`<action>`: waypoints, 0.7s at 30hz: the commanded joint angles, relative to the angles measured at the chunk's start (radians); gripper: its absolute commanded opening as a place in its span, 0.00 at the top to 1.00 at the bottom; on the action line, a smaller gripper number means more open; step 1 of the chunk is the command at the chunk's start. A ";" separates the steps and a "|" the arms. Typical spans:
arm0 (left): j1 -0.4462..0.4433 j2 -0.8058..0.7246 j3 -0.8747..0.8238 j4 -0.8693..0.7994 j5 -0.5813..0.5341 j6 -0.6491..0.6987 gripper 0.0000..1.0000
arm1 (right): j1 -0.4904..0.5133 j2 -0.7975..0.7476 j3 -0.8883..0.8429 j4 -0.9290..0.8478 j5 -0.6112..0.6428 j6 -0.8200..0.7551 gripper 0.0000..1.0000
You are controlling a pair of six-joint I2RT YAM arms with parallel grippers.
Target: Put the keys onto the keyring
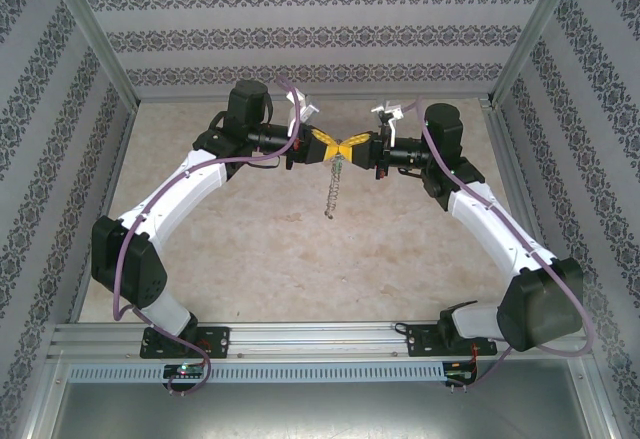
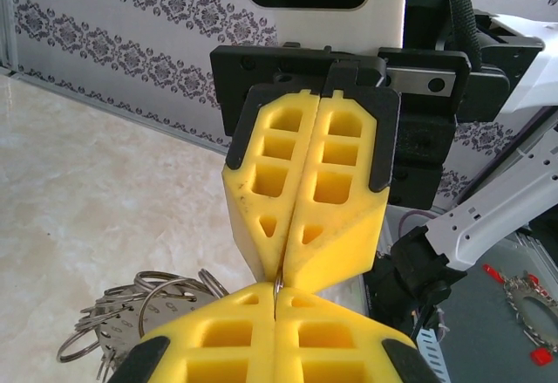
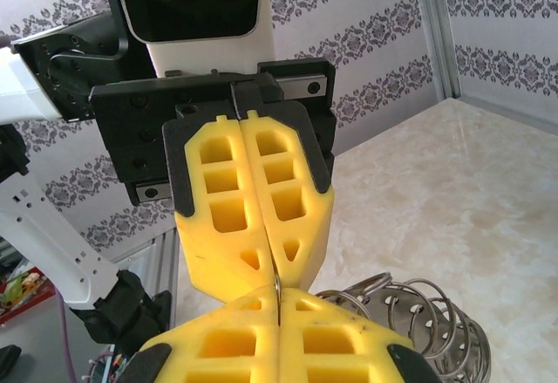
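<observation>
We see the left gripper point(image 1: 326, 146) and right gripper point(image 1: 351, 146) meeting tip to tip, high over the middle of the table point(image 1: 250, 259). Both are closed, each pair of yellow fingers pressed flat together with no gap along the seam. The keyring point(image 1: 332, 191) hangs from the spot where the tips meet and droops straight down like a chain (whether its lower end touches the table we cannot tell from above).

From the left wrist, the left gripper point(image 2: 275, 304) sits at the bottom and the right gripper point(image 2: 281, 270) points down at it from above. A thin silvery sliver shows in the seam between the two pairs of tips, so both are pinching the ring there. The rest of the keyring point(image 2: 131, 318) — loops and small perforated metal bits — bunches below, to the left.

The right wrist shows the same hold mirrored: right gripper point(image 3: 277, 304) below, left gripper point(image 3: 275, 265) above, the sliver between them. The keyring point(image 3: 410, 322) bunches at lower right.
</observation>
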State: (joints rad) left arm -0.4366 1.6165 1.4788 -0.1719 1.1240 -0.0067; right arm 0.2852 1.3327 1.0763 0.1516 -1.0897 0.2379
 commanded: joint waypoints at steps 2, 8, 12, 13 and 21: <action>0.003 -0.020 0.065 -0.031 0.006 0.076 0.85 | 0.005 0.026 0.075 -0.200 -0.002 -0.126 1.00; 0.054 0.007 0.186 -0.282 0.028 0.238 0.67 | 0.002 0.096 0.292 -0.603 0.045 -0.386 1.00; 0.061 0.064 0.326 -0.541 0.048 0.406 0.61 | 0.010 0.145 0.418 -0.773 0.076 -0.499 1.00; 0.065 0.080 0.358 -0.597 0.051 0.438 0.61 | 0.016 0.163 0.454 -0.814 0.089 -0.522 1.00; 0.074 0.142 0.432 -0.752 0.022 0.555 0.60 | 0.091 0.291 0.701 -1.127 0.246 -0.705 1.00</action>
State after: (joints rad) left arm -0.3775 1.7382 1.8824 -0.7959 1.1435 0.4507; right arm 0.3542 1.5944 1.7039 -0.8059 -0.9073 -0.3508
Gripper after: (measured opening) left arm 0.395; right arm 0.063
